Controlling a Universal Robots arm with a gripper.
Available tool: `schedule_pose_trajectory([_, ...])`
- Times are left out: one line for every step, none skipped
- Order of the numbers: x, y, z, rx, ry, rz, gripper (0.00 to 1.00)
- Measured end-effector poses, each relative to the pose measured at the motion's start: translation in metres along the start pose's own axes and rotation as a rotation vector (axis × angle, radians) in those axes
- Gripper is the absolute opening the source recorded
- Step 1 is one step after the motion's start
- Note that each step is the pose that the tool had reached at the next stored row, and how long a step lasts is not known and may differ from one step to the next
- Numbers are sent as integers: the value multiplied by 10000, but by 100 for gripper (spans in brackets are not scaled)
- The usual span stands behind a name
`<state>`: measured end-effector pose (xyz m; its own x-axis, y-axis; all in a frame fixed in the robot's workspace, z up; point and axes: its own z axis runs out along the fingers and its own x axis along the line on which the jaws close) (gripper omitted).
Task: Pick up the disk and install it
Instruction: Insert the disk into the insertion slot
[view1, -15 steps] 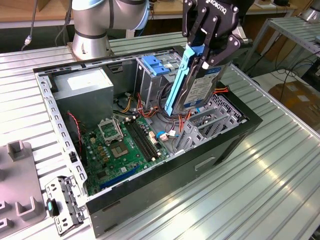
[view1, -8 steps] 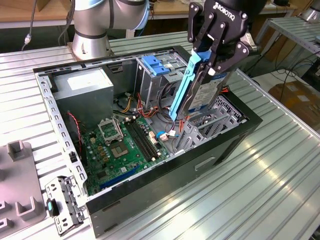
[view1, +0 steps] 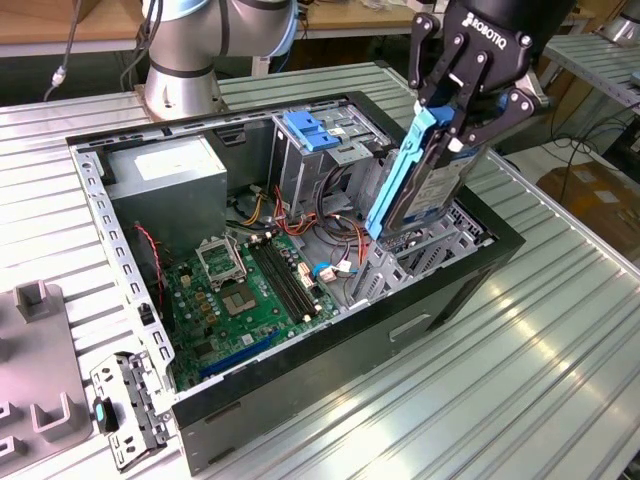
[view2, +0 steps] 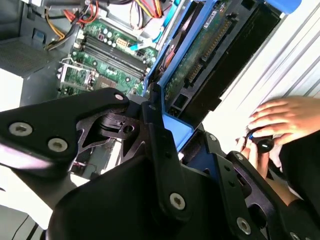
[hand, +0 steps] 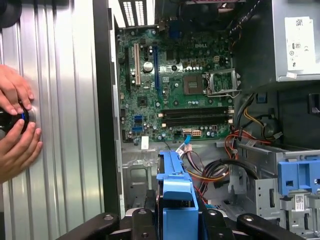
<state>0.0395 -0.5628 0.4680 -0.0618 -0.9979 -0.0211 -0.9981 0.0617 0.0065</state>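
Observation:
In the exterior view the disk (view1: 425, 180), dark metal in a bright blue carrier frame, hangs steeply tilted over the open computer case (view1: 300, 400). Its lower end is down near the metal bay (view1: 400, 265) at the case's end on the exterior view's right. My black gripper (view1: 462, 125) is shut on the disk's upper end. In the second wrist view the disk (view2: 200, 55) shows its green circuit side, leading away from the gripper (view2: 180, 125). The first wrist view has the blue carrier (hand: 175, 185) end-on between the fingers (hand: 145, 222).
Inside the case lie the green motherboard (view1: 250, 290), the power supply (view1: 165, 180), red and orange cables (view1: 320, 215) and a tall drive cage with a blue latch (view1: 315, 130). A person's hands (hand: 15, 125) rest on the ribbed table (view1: 520, 380) beside the case. A grey fixture (view1: 40, 370) sits at the exterior view's left.

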Motion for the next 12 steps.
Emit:
schedule_pose_trajectory([-2,-31,3,0,0,1,37])
schedule_pose_trajectory([-3,-55,6,0,0,0,37])
schedule_pose_trajectory([-6,-95,11,0,-1,1,37])
schedule_pose_trajectory([-7,-115,17,0,0,0,37])
schedule_pose_trajectory([-8,-129,21,0,2,0,37])
schedule_pose_trajectory([-9,-159,33,0,7,-27,37])
schedule_pose_trajectory([-9,-177,38,-1,9,-54,37])
schedule_pose_trajectory([-9,-185,42,0,8,-54,37])
schedule_pose_trajectory([-8,-190,49,2,7,-54,37])
schedule_pose_trajectory([-2,-190,67,5,8,-52,37])
schedule_pose_trajectory([-2,-191,74,15,9,-53,37])
schedule_pose_trajectory([-2,-192,79,31,8,-56,37])
